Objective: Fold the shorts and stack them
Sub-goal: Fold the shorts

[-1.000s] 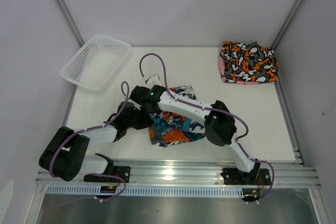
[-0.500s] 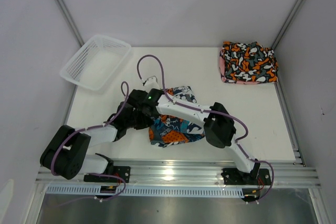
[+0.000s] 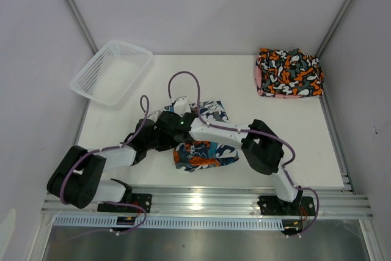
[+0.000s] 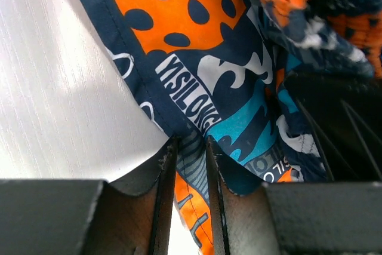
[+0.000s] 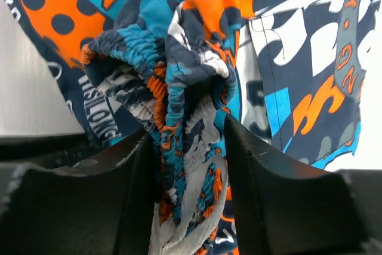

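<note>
Left arm (image 3: 116,154) lies low on the bench (image 3: 305,126), its jaws nipping the hem (image 4: 190,159) of the teal shorts (image 3: 204,154), which spread rightward from both jaws. The cloth looks light, limp and slick (it will likely sag wherever unsupported), so hem and waistband (image 5: 179,70) are the sound holds. Right jaws stand parted around the bunched waistband; whether they press it I cannot tell. Right arm (image 3: 226,131) stretches flat across the shorts.
</note>
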